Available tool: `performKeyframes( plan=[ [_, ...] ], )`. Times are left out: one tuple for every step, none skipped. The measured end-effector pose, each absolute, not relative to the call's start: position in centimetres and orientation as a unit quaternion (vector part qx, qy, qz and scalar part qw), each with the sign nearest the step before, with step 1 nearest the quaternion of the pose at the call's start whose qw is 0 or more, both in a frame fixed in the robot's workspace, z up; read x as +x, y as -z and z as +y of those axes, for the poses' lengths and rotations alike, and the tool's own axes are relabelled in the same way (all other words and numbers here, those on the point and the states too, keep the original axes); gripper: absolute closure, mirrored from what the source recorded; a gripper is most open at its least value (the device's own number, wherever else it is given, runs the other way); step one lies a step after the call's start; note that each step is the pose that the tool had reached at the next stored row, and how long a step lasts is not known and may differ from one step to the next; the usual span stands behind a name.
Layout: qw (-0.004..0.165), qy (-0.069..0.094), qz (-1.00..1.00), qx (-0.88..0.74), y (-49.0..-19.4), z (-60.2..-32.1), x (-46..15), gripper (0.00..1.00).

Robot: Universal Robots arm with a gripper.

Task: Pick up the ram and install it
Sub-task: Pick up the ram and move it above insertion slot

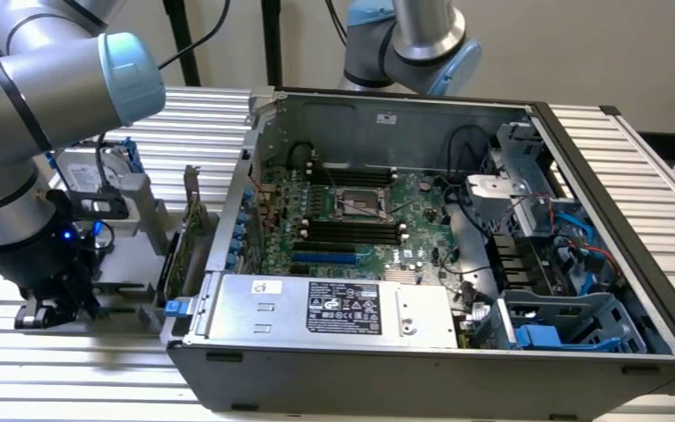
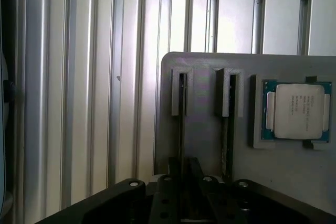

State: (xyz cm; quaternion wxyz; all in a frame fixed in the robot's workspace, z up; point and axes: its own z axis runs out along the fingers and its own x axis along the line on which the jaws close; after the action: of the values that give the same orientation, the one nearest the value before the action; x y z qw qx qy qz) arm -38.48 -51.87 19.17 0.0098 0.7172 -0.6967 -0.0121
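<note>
A ram stick [image 2: 181, 109] stands edge-on in a slot of the grey holder [image 2: 294, 177], with a second ram stick [image 2: 228, 129] in the slot beside it. My gripper [image 2: 184, 167] is low over the near end of the first stick, straddling it. In the exterior view the gripper [image 1: 50, 308] hangs down at the holder [image 1: 127, 290], on the exterior view's left of the open computer case [image 1: 431, 369]. The black memory slots [image 1: 350, 233] lie on the motherboard inside the case.
A square silver processor chip [image 2: 296, 111] lies in a pocket of the holder. An upright expansion card [image 1: 193, 229] stands between the holder and the case wall. A second arm [image 1: 414, 44] is behind the case. The ribbed aluminium table [image 2: 79, 103] surrounds the holder.
</note>
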Motion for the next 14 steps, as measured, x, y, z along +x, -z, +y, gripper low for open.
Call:
performKeyframes(
  plan=[
    [0.010,0.012,-0.697,0.717,-19.17,-51.87,-38.48,0.79],
    [0.010,0.012,-0.697,0.717,-19.17,-51.87,-38.48,0.79],
    [0.010,0.012,-0.697,0.717,-19.17,-51.87,-38.48,0.82],
    [0.010,0.012,-0.697,0.717,-19.17,-51.87,-38.48,0.86],
    [0.010,0.012,-0.697,0.717,-19.17,-51.87,-38.48,0.86],
    [0.010,0.012,-0.697,0.717,-19.17,-51.87,-38.48,0.86],
    [0.010,0.012,-0.697,0.717,-19.17,-51.87,-38.48,0.86],
    [0.010,0.012,-0.697,0.717,-19.17,-51.87,-38.48,0.86],
    [0.010,0.012,-0.697,0.717,-19.17,-51.87,-38.48,0.86],
    [0.010,0.012,-0.697,0.717,-19.17,-51.87,-38.48,0.86],
    [0.010,0.012,-0.697,0.717,-19.17,-51.87,-38.48,0.86],
    [0.010,0.012,-0.697,0.717,-19.17,-51.87,-38.48,0.86],
    [0.010,0.012,-0.697,0.717,-19.17,-51.87,-38.48,0.86],
    [0.010,0.012,-0.697,0.717,-19.17,-51.87,-38.49,0.86]
  ],
)
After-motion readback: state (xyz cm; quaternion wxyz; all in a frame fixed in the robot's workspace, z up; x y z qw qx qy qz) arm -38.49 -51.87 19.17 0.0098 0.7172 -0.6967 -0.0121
